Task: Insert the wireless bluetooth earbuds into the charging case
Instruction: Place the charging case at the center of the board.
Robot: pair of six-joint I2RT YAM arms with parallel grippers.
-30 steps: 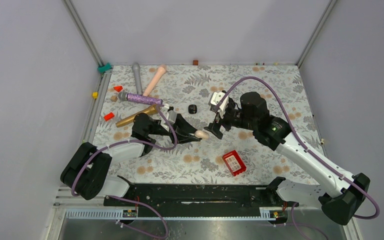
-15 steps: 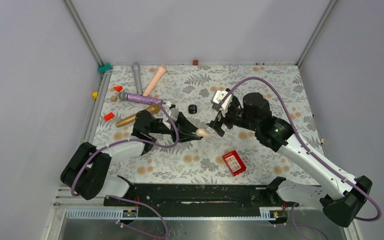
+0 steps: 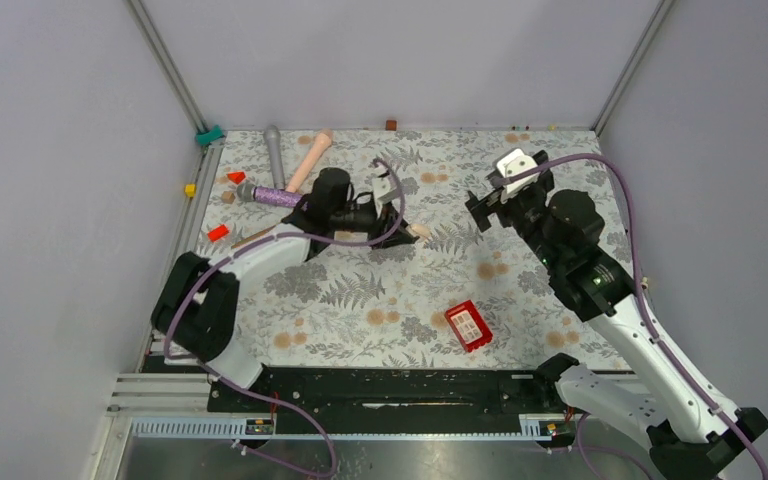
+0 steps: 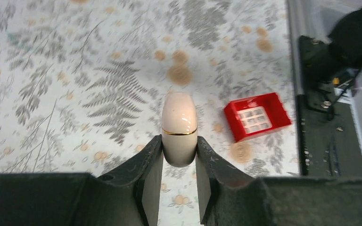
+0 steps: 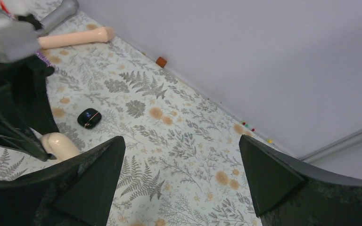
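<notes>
One cream earbud (image 4: pixel 179 123) is sitting pinched between the fingertips of the left hand (image 4: pixel 179 142); the right hand (image 5: pixel 181 140) is hanging spread. Overhead, the left arm is hiding the black charging case lying on the desk (image 5: pixel 193 108).

Cream capsule (image 4: pixel 179 123): smooth, glossy plastic; thin metallic gold band round middle. Left end effector (image 4: pixel 179 143) fingers (image 4: pixel 146 174): matt black plastic, faintly grainy. Right end effector (image 5: pixel 181 141): same matt black finish. Black pod (image 5: pixel 89 117): smooth, glossy. Red box (image 4: pixel 258 116): shiny hard plastic. Table (image 4: pixel 75 70): matt floral-print covering; cloth or paper, cannot tell. Walls (image 5: pixel 240 56): matt, plain. Frame rail (image 3: pixel 165 60): bare grey metal, dull sheen.
</notes>
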